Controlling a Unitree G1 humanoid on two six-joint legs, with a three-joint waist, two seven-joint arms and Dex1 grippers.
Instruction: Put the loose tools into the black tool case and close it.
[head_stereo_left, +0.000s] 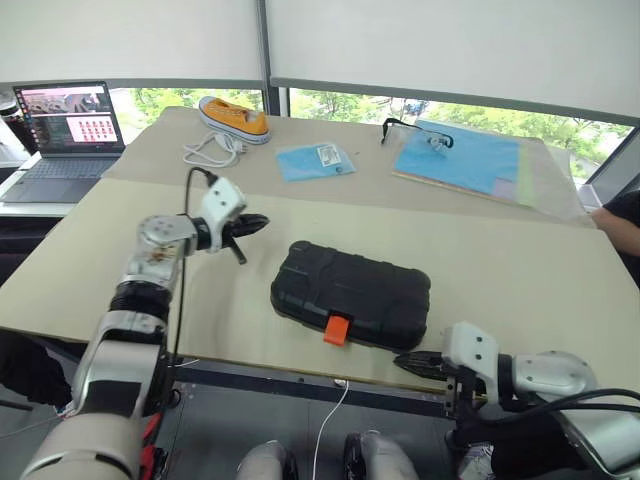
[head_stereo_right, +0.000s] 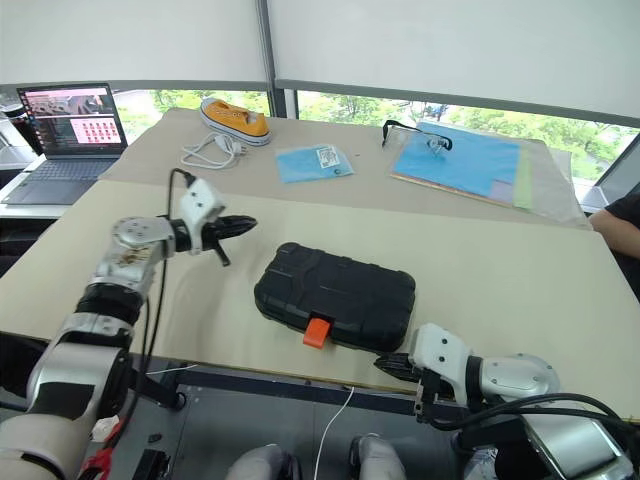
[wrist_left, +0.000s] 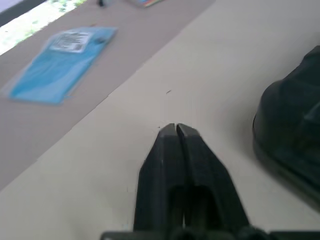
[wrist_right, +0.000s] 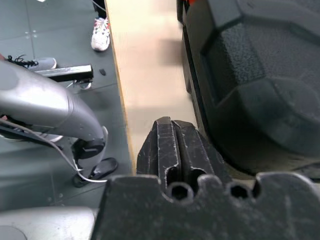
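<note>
The black tool case (head_stereo_left: 350, 290) lies shut and flat on the beige table (head_stereo_left: 520, 270), its small orange latch (head_stereo_left: 338, 329) facing the front edge. The loose tools are out of view. My left gripper (head_stereo_left: 262, 222) is shut and empty, hovering over the table a short way left of the case and pointing toward it; the left wrist view shows its fingertips (wrist_left: 169, 131) pressed together with the case's corner (wrist_left: 292, 135) beside them. My right gripper (head_stereo_left: 400, 361) is shut and empty at the table's front edge, just right of the latch, close to the case's wall (wrist_right: 250, 75).
At the back of the table lie a yellow shoe (head_stereo_left: 235, 117), a white cable (head_stereo_left: 212, 150), a blue packet (head_stereo_left: 315, 160), blue sheets (head_stereo_left: 460, 160) and safety glasses (head_stereo_left: 415, 132). An open laptop (head_stereo_left: 65, 130) sits far left. A person's sleeve (head_stereo_left: 622, 225) shows at the right edge.
</note>
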